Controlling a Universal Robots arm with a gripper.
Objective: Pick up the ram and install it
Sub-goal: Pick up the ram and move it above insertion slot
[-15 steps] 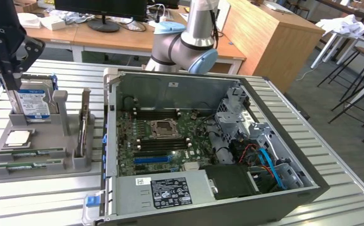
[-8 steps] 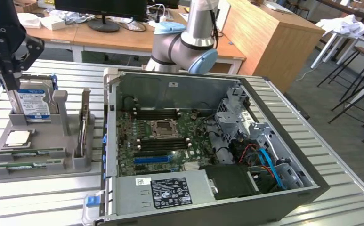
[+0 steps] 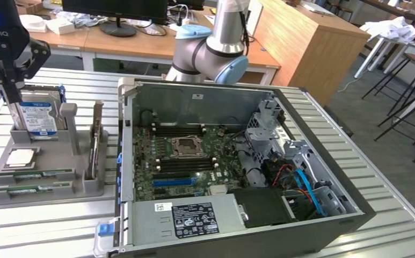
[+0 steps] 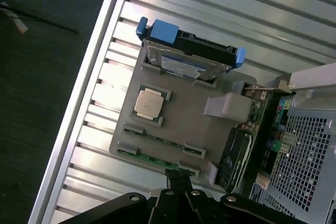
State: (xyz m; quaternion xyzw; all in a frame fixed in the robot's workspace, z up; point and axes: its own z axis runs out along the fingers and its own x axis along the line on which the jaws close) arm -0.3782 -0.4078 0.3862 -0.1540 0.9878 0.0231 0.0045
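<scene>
At the exterior frame's lower left, ram point(image 3: 31, 174) point(image 4: 163, 140): a green stick lying flat in a slot of the gray holder, just beside the processor.
Second ram stick point(image 3: 28, 189) point(image 4: 155, 159): parallel to the first, in the next slot, by the holder's outer edge.
Gray holder point(image 3: 74, 161) point(image 4: 189, 114): on the slatted metal table point(image 3: 50, 231) point(image 4: 220, 3), frame left, beside the computer case.
Processor point(image 3: 21, 157) point(image 4: 148, 103): a square silver chip in its recess, between the ram and the hard drive.
Hard drive point(image 3: 39, 115) point(image 4: 184, 64): upright at the holder's far end.
Gripper point(image 3: 12, 121) point(image 4: 178, 178): upper left of the exterior frame, over the holder. Its fingers are pressed together with nothing between them. In the wrist view they overlap the second ram stick's edge, but they do not touch it.
Computer case point(image 3: 350, 215): frame centre, side open, motherboard point(image 3: 186, 161) exposed.
</scene>
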